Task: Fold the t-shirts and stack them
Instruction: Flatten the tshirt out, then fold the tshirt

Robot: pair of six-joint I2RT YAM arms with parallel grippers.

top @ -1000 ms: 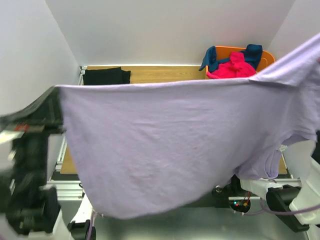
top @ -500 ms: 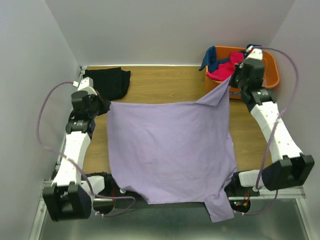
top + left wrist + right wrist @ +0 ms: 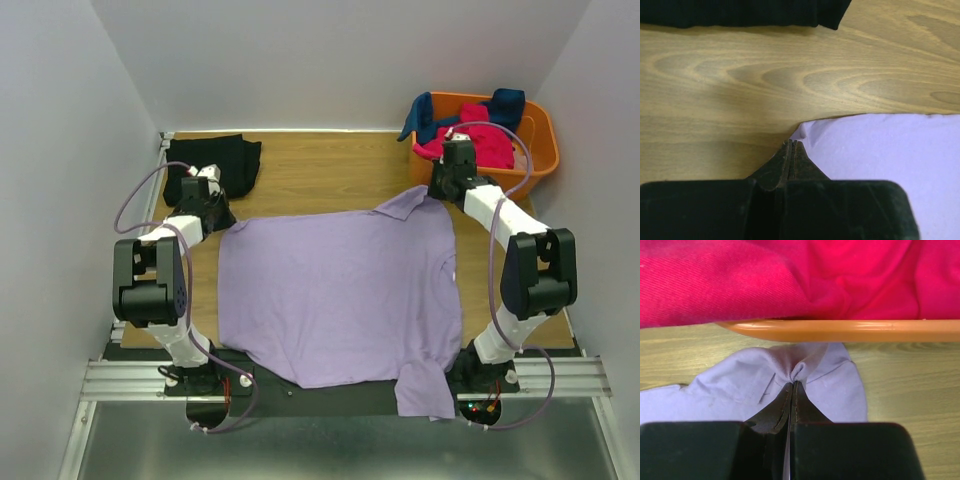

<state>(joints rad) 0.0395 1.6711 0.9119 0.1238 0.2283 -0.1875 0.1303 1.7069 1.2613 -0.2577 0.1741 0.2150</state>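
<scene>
Because it must lie flat for folding, the lavender t-shirt [image 3: 340, 290] is spread, seen from above, on the desk [image 3: 320, 160] beside the orange basket [image 3: 540, 130]. At the left wrist, the left tool [image 3: 791, 146] is clamped on the corner away from the basket. At the right wrist, the right tool [image 3: 792, 386] pinches the corner beside the basket's rim.

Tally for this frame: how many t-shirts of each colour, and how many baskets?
lavender t-shirt: 1
black t-shirt: 1
hot-pink t-shirt: 1
teal-blue t-shirt: 1
orange basket: 1
Total: 5
</scene>
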